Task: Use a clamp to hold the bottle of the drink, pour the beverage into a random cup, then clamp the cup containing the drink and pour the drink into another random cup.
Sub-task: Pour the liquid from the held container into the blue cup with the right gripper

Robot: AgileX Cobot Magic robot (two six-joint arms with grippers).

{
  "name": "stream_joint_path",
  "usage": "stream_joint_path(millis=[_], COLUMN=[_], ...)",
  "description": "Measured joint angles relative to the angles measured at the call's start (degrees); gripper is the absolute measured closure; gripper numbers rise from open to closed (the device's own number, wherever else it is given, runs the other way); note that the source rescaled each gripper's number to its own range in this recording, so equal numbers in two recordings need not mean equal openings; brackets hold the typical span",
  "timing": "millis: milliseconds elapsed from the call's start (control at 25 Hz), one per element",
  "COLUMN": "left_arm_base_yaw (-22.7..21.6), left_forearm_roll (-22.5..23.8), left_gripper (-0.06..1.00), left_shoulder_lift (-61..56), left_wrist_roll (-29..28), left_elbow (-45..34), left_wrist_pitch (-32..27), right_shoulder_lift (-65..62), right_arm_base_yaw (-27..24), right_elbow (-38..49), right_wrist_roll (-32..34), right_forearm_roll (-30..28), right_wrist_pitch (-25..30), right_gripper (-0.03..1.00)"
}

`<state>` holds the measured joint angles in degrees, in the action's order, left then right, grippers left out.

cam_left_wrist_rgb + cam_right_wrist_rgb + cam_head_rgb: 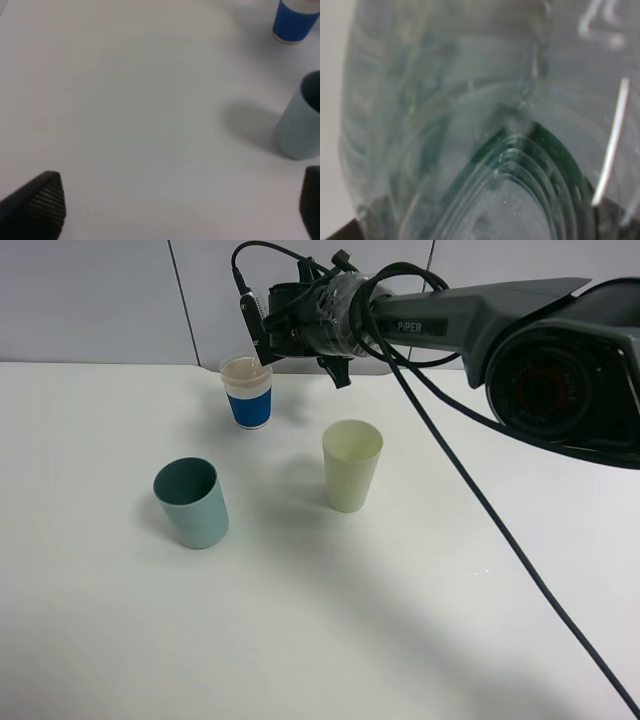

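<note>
Your right gripper (265, 332) is clamped on the small clear plastic bottle with the dark green label (470, 125), over the rim of the short blue-banded paper cup (248, 392). Your left gripper (177, 207) stands wide, holding nothing, near the plain teal plastic tumbler (191, 503). 1 pale yellow-green tumbler (352, 465) stands apart.
</note>
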<state>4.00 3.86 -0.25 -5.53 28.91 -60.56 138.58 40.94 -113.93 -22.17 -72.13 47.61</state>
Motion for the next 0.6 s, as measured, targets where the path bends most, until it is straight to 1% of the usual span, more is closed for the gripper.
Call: stream_joint_path(millis=[160,600], left_arm_base_yaw=[0.00,0.00], left_forearm_roll=[0.00,0.00], left_gripper=[0.11,0.11], left_shoulder_lift=[0.00,0.00], left_wrist_roll=[0.00,0.00], left_elbow=[0.00,0.00], left_wrist_pitch=[0.00,0.00], right_shoulder_lift=[0.00,0.00], right_arm_base_yaw=[0.00,0.00], right_elbow=[0.00,0.00], right_wrist_roll=[0.00,0.00], right_forearm_roll=[-0.54,-4.27], right_wrist_pitch=[0.00,-0.01], right_gripper=[0.97,0.97])
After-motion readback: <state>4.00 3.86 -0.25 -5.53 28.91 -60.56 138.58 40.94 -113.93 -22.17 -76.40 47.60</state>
